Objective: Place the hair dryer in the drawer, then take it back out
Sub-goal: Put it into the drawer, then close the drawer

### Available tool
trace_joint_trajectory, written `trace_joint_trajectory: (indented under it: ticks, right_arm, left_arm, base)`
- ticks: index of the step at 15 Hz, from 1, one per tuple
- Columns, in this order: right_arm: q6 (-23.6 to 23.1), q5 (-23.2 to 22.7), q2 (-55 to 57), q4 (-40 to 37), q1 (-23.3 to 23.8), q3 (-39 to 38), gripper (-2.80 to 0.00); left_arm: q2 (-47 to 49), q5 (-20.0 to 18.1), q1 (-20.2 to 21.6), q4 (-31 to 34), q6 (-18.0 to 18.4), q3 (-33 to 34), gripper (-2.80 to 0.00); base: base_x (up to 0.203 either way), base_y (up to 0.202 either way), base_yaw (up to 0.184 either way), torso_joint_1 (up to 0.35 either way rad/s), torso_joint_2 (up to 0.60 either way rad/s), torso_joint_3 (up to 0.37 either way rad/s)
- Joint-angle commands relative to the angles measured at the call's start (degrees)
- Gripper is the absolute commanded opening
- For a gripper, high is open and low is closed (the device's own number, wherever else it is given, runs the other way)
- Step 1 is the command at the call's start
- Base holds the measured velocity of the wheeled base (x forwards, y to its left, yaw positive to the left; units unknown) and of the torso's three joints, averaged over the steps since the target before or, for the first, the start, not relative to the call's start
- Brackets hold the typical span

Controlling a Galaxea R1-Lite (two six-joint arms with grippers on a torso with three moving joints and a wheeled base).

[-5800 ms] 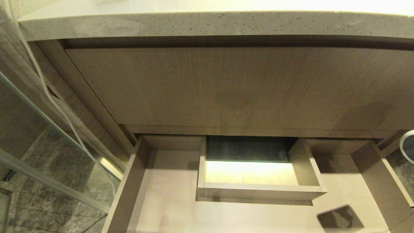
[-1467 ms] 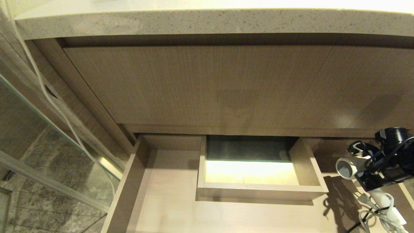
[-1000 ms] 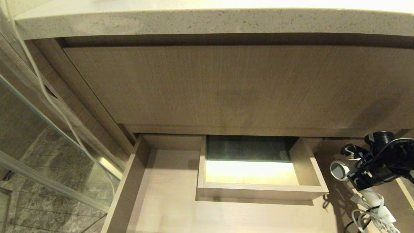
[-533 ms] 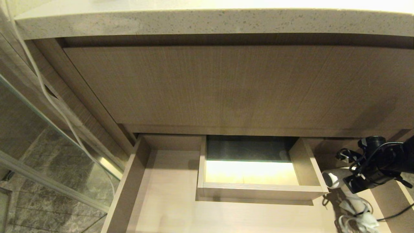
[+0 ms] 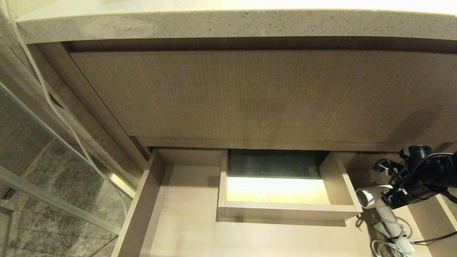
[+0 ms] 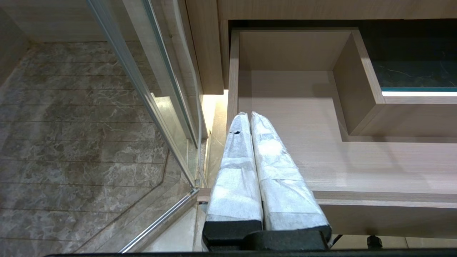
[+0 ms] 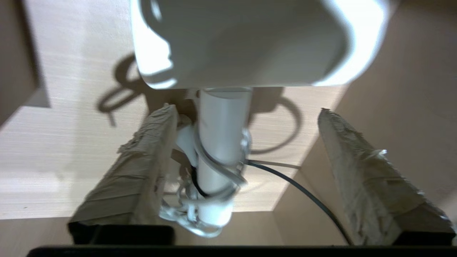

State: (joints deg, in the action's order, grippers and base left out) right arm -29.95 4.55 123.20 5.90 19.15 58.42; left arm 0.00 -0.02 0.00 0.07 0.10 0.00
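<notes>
- The left gripper (image 6: 250, 117), two paper-wrapped fingers pressed together and clenched on nothing, hangs over the left front corner of the wide, shallow, beige wood-grain drawer (image 5: 185, 228), beside a glass shower panel (image 6: 150, 100).
- The drawer stands pulled out under a taller wood-grain panel (image 5: 250, 92) and a speckled stone countertop (image 5: 228, 25); a rectangular boxed cut-out (image 5: 285, 210) sits in its middle.
- The small white hair dryer (image 5: 375, 200) lies on the drawer floor at the right end, just beside the cut-out's right wall, barrel pointing left, its slim handle wound with white cord (image 5: 392, 246).
- The right gripper (image 5: 398, 198) hovers just above the barrel, released: its fingers (image 7: 142, 171) stand wide apart on either side of the handle.
</notes>
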Motion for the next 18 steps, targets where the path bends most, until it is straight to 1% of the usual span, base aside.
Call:
trace_joint_trajectory:
  ticks: [1,3,5,6,8,9,11,12,14,15,16,18]
  right_arm:
    - [-0.5,0.0,-8.3,0.1,0.0,-0.8,-2.80]
    - [-1.5,0.3,-14.3,-0.2,0.0,-1.1,-2.80]
    - [-2.1,2.1,-22.9,-1.4,0.0,-2.6,-2.80]
    - [-2.4,3.3,-27.3,-2.6,0.0,-3.5,-2.80]
    - [-3.2,5.6,-37.1,-7.4,0.1,-5.8,-2.80]
    - [-3.5,7.4,-41.5,-10.4,0.2,-7.5,-2.80]
    - [-3.9,12.4,-50.1,-16.5,0.7,-13.7,-2.80]
    - [-3.9,14.7,-53.5,-19.1,1.4,-17.4,-2.80]
    - [-3.8,21.3,-58.7,-24.0,4.4,-24.8,-2.80]
    - [-3.2,24.6,-59.3,-24.8,6.3,-28.0,-2.80]
    - [-0.9,27.4,-58.9,-25.3,8.4,-31.1,-2.80]
    - [6.4,29.3,-54.4,-27.1,9.9,-33.0,-2.80]
  left_arm:
    - [0.0,0.0,0.0,-0.1,0.0,0.0,-2.80]
    - [0.0,0.0,0.0,0.0,0.0,0.0,-2.80]
    - [0.0,0.0,0.0,-0.1,0.0,0.0,-2.80]
    - [0.0,0.0,0.0,0.0,0.0,0.0,-2.80]
    - [0.0,0.0,0.0,0.0,0.0,0.0,-2.80]
    - [0.0,0.0,0.0,0.0,0.0,0.0,-2.80]
    - [0.0,0.0,0.0,0.0,0.0,0.0,-2.80]
    - [0.0,0.0,0.0,0.0,0.0,0.0,-2.80]
    - [0.0,0.0,0.0,0.0,0.0,0.0,-2.80]
    - [0.0,0.0,0.0,0.0,0.0,0.0,-2.80]
    - [0.0,0.0,0.0,0.0,0.0,0.0,-2.80]
    - [0.0,0.0,0.0,0.0,0.0,0.0,-2.80]
  base:
    - [0.000,0.000,0.000,0.000,0.00,0.000]
    - [0.000,0.000,0.000,0.000,0.00,0.000]
    - [0.000,0.000,0.000,0.000,0.00,0.000]
    - [0.000,0.000,0.000,0.000,0.00,0.000]
    - [0.000,0.000,0.000,0.000,0.00,0.000]
    - [0.000,0.000,0.000,0.000,0.00,0.000]
    - [0.000,0.000,0.000,0.000,0.00,0.000]
    - [0.000,0.000,0.000,0.000,0.00,0.000]
    - [0.000,0.000,0.000,0.000,0.00,0.000]
    - [0.000,0.000,0.000,0.000,0.00,0.000]
    - [0.000,0.000,0.000,0.000,0.00,0.000]
    - [0.000,0.000,0.000,0.000,0.00,0.000]
